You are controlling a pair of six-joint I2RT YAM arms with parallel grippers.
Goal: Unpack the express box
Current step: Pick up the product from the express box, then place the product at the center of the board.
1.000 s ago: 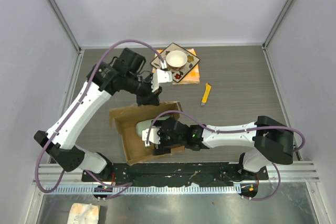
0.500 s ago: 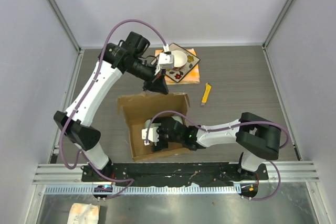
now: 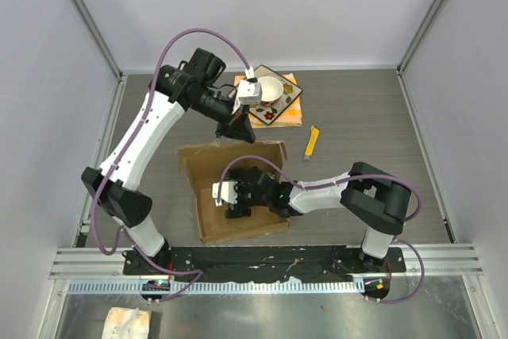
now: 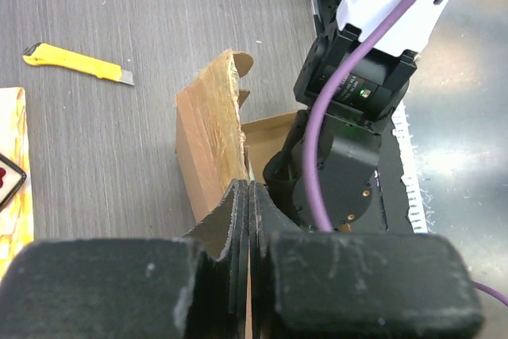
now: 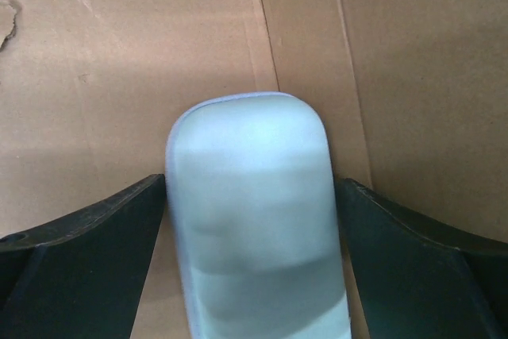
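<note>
The express box [image 3: 248, 225] is a shallow brown cardboard box lying open in front of the arm bases. My left gripper [image 3: 240, 131] is at its far edge, shut on the upright rear flap [image 4: 208, 142], with the card pinched between the pads [image 4: 238, 204]. My right gripper [image 3: 235, 201] reaches into the box, low over its floor [image 5: 95, 77]. It is open, one finger [image 5: 87, 232] on each side of a pale rounded white object [image 5: 252, 220] that lies on the box floor [image 3: 221, 193].
An orange-patterned square plate [image 3: 290, 106] carrying a white bowl [image 3: 268, 87] sits at the back, just behind my left gripper. A yellow utility knife [image 3: 312, 141] lies to the right of the box. Grey walls enclose the table.
My left arm rose and swung back while its jaws closed on the rear flap. The box turned and slid right. My right gripper reached further back inside the box.
</note>
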